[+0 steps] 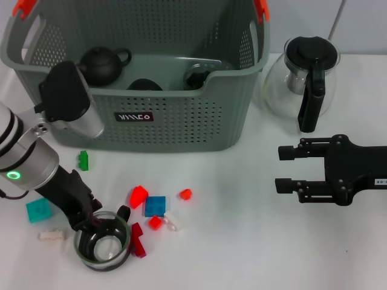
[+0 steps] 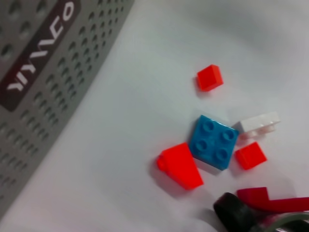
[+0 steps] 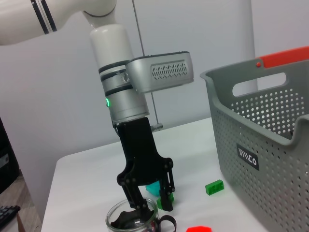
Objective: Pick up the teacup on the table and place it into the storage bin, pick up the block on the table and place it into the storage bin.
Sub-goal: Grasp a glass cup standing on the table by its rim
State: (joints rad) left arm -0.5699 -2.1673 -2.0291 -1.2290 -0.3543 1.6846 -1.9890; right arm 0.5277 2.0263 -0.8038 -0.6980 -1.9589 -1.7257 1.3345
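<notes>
- Sitting at about 7 o'clock on the white table, the glass teacup is round, clear, with a black handle at its 1 o'clock side; the right wrist view cuts off its base.
- left gripper reaches down at the cup's rim; in the right wrist view one black finger sits inside the cup and one outside, not yet closed on the glass wall. Fingertips partly hidden behind glass.
- Left wrist view shows only the cup's black handle and a sliver of rim at its edge, no fingers.
- Blocks scattered at the cup's 1–3 o'clock: blue block, square and studded; red wedge block; small red cube; white block; dark red piece touching the cup's side.
- Studs on the blue block are plain only in the left wrist view.
- Green block, teal block and pale block lie at the cup's 9–12 o'clock, partly behind the arm.
- storage bin at 12 o'clock: grey perforated plastic, orange clips, black label; holds a dark teapot and two dark items hard to make out.
- glass pot with black handle, at the bin's 3 o'clock.
- right gripper hovers at 3 o'clock, fingers spread, empty.
</notes>
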